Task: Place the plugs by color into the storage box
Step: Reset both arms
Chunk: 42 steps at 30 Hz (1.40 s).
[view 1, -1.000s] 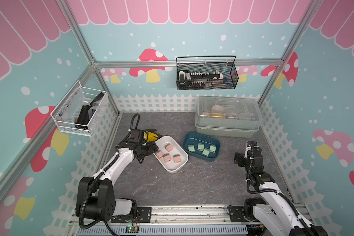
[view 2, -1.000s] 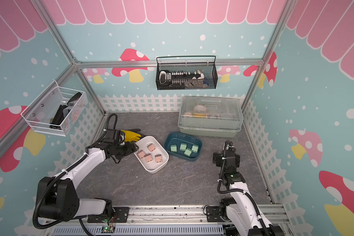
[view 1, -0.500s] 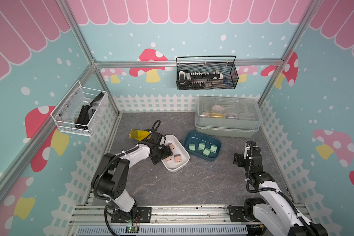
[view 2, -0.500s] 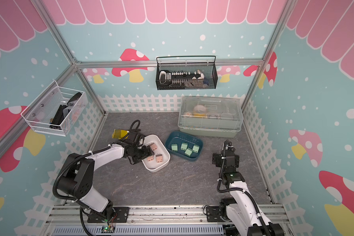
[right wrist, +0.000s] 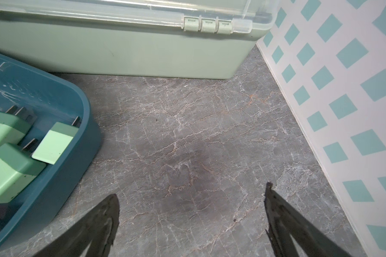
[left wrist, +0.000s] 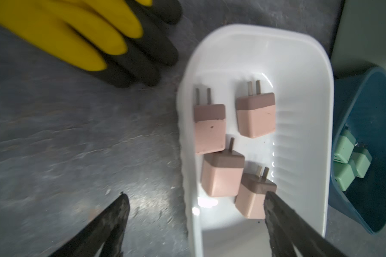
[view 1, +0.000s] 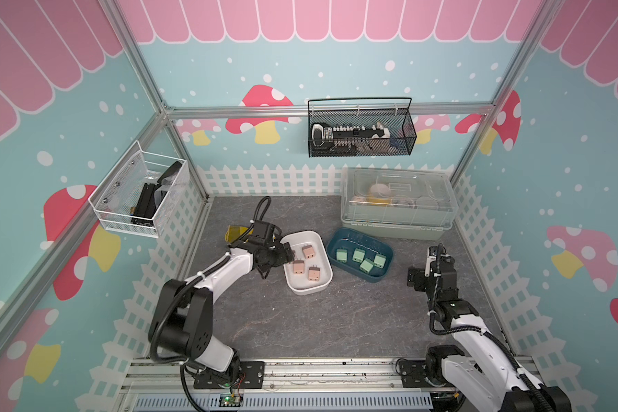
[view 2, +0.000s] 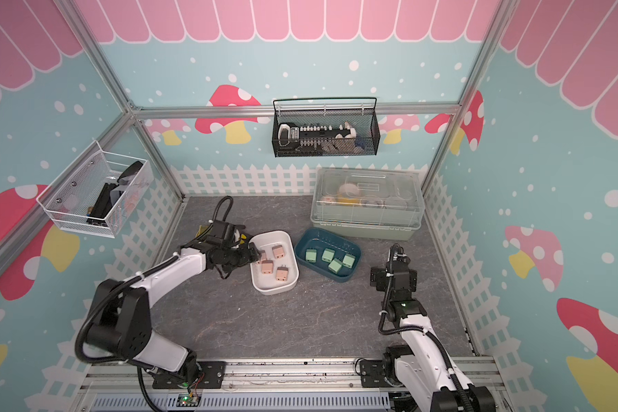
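my left gripper [left wrist: 195, 194] is spread and empty, one finger above the white tray [left wrist: 303, 124], one outside its rim. if i pull away low, i may hook the rim and spill the four pink plugs [left wrist: 210, 129]. my right gripper [right wrist: 191, 190] is spread, empty, over the table [right wrist: 187, 133] beside the blue tray [right wrist: 88, 115]. the green plugs [right wrist: 9, 169] in it overlap and are cut off, so i cannot count them surely.

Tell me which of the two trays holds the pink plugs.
The white tray, the one at the left gripper: it holds four peach-pink plugs. The dark teal tray next to it holds only mint-green plugs.
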Available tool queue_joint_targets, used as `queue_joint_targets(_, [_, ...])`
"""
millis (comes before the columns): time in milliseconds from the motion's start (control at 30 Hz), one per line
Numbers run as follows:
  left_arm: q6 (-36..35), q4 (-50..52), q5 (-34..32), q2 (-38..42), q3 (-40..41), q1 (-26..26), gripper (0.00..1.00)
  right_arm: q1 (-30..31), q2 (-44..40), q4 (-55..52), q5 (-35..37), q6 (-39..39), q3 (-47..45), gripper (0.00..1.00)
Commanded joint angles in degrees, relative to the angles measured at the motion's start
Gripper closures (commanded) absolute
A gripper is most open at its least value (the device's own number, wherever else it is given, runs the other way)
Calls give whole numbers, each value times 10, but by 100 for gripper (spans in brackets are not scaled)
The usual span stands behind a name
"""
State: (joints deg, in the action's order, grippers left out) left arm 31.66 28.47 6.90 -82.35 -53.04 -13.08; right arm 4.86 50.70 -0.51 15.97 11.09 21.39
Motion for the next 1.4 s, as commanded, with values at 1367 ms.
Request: queue_joint_targets(1367, [-273, -793, -255, -54, 310, 100, 2, -51, 359, 540, -53, -68, -18, 1])
